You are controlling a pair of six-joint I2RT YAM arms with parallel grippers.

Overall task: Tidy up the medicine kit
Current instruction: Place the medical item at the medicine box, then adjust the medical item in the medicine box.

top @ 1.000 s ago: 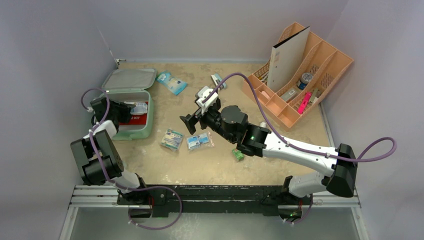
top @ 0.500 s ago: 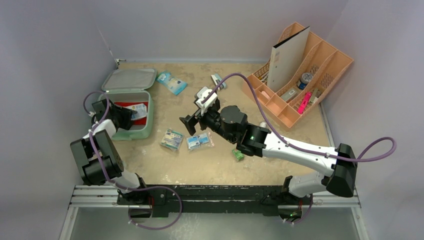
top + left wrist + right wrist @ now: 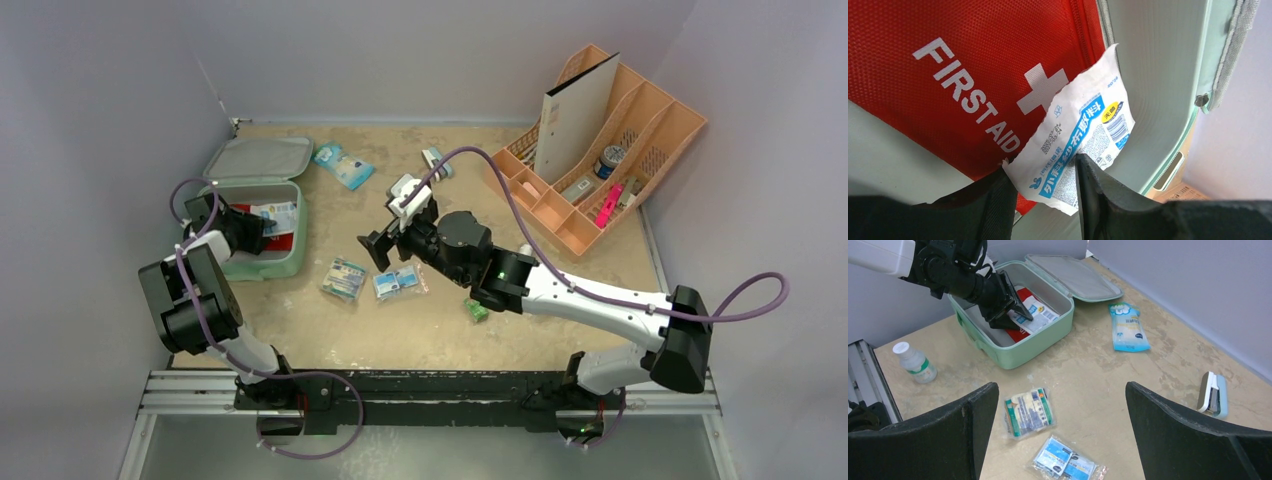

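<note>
Lid (image 3: 258,160) laid open, the medicine kit (image 3: 270,268) is seen from above at the bench's (image 3: 400,335) far left. The left hand (image 3: 245,228) is lowered into it and the right hand (image 3: 390,220) is held over mid-bench.

Left wrist view — fingers (image 3: 998,200) are parted about a white-and-blue packet (image 3: 1083,130) lying on a red pouch (image 3: 948,75); whether it is pinched cannot be told.

Right wrist view — fingers (image 3: 948,440) are spread wide.
</note>
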